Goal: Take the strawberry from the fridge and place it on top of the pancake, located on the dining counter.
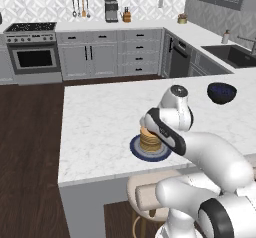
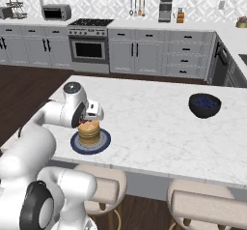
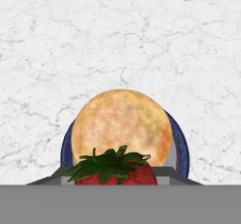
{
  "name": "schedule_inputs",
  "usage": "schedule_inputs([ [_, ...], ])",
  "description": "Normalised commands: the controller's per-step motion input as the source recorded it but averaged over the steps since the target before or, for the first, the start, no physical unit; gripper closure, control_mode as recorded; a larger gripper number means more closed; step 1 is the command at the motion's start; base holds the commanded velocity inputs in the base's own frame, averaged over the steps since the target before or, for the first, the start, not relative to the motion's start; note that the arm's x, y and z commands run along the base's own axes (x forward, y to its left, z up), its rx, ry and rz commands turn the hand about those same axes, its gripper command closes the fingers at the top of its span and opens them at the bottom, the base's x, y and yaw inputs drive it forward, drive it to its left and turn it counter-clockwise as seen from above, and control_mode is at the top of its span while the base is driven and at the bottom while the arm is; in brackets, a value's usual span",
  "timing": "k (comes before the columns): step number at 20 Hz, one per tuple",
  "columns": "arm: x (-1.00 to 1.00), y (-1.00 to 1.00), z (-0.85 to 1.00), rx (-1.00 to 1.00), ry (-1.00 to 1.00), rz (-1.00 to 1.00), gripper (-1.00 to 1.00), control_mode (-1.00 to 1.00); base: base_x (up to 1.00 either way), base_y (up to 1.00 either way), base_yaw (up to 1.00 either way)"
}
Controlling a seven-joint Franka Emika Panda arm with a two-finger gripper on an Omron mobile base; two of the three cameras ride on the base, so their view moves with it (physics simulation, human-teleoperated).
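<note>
My gripper [image 3: 116, 179] is shut on the strawberry [image 3: 117, 172], a red berry with green leaves held between the grey fingers. Right below and just ahead lies the pancake [image 3: 121, 124], a round golden stack on a dark blue plate [image 3: 181, 145] on the white marble dining counter [image 3: 117, 39]. From the base views the hand hovers close over the pancake [image 1: 149, 140] [image 2: 89, 132], near the counter's front edge [image 1: 100, 127] [image 2: 154, 127]. The gripper [image 2: 88, 120] sits at the stack's top, with a speck of red strawberry [image 2: 85, 122] showing. The fridge is out of view.
A dark blue bowl [image 1: 221, 92] [image 2: 204, 105] stands farther along the counter to the right. Round tan stools [image 2: 205, 202] [image 1: 145, 194] sit under the near edge. Stove, cabinets and sink [image 1: 232, 54] line the far walls.
</note>
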Motion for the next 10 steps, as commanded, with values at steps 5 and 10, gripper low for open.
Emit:
schedule_inputs([
  [5, 0.35, 0.0, -0.1, -0.05, 0.07, 0.0, 1.0, -1.0, 0.0, 0.0, 0.0],
  [10, 0.0, 0.0, -0.12, -0.05, 0.16, 0.0, 1.0, -1.0, 0.0, 0.0, 0.0],
])
